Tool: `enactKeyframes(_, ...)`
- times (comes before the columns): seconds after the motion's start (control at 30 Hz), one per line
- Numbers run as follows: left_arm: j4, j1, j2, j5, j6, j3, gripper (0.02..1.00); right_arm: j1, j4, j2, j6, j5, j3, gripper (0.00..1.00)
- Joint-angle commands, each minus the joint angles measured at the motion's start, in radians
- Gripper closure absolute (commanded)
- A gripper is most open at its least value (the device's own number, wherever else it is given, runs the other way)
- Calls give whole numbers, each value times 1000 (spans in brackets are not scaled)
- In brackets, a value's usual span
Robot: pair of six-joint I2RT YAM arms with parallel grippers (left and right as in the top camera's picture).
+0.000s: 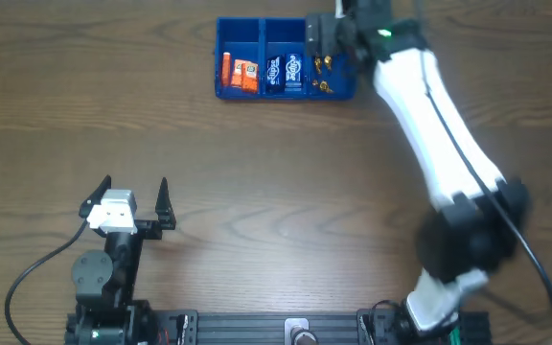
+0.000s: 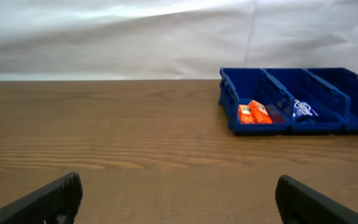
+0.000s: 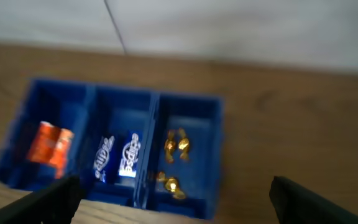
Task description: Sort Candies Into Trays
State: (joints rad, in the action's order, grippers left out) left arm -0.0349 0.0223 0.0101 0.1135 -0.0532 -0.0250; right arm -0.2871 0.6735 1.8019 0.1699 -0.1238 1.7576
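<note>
- A brown wood-grain bench carries everything, and in the left wrist view a plain white backdrop rises behind its far edge.
- The left arm is folded close to its base at the near left. Its left hand is held well above bare wood and points up the bench.
- This hand's two dark fingers are spread wide with nothing between them. It is well apart from the tray.
- The right arm stretches its white link diagonally from the near right corner to the far edge of the bench.
- The right hand hangs above the blue tray, in line with its right compartment. Its fingers stand wide apart and hold nothing.
- The tray lies at the far middle of the bench and has three side-by-side compartments.
- The orange candies lie in the left compartment, pressed together.
- The blue-wrapped candies lie in the middle compartment.
- The gold candies lie in the right compartment in two small clusters.
- In the top view the right hand's black body covers the far right corner of the tray.
- A black cable loops over the bench beside the left arm's base.
- A dark rail runs along the near edge between the two bases.
</note>
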Motion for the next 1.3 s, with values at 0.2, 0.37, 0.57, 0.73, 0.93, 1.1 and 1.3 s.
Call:
enactKeyframes(0.2, -32, -3, -6, 13, -7, 20, 20, 168, -86, -708, -75, -76, -584, 1)
enactKeyframes(0.37, -32, -3, -6, 13, -7, 20, 23, 179, -145, -1059, -74, 40, -947, 1)
enactKeyframes(0.57, -32, -3, -6, 13, -7, 20, 23, 188, -444, -1387, -67, 89, -1381, 3)
enactKeyframes(0.73, -32, -3, -6, 13, -7, 20, 20, 188, -606, -1586, -67, 97, -1591, 3)
enactKeyframes(0.93, -32, -3, -6, 13, -7, 20, 20, 176, -748, -1699, -67, 101, -1703, 3)
enactKeyframes(1.1, -32, -3, -6, 13, -7, 20, 20, 176, -734, -1732, -68, 99, -1750, 1)
enactKeyframes(1.3, -32, -3, -6, 13, -7, 20, 23, 176, -671, -1799, -67, 89, -1750, 3)
